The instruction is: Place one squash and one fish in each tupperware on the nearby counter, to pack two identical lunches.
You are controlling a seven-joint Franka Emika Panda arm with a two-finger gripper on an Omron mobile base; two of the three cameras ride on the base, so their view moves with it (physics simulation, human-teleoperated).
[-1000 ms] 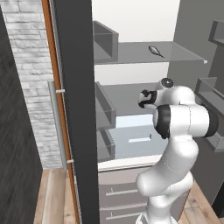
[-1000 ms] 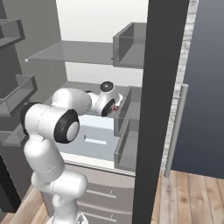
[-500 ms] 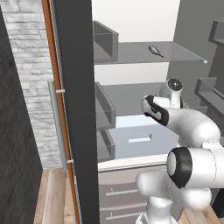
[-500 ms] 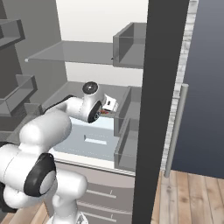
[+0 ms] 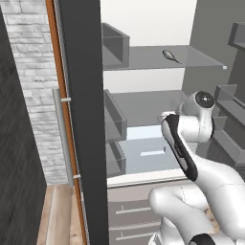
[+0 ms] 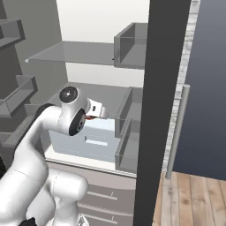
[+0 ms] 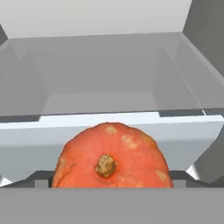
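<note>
While the jaws grip it, a squash (image 7: 111,157) fronts grey fridge shelves (image 5: 143,107).

no readable text, no labels, no brands, no numbers, no signs

An orange squash (image 7: 111,156) is held between the fingers. Beyond it a pale drawer (image 7: 109,87) is standing shut, with room above the squash. Door bins (image 6: 130,128) are crowding the right side, and a glass shelf (image 5: 162,57) is capping the space overhead
</note>
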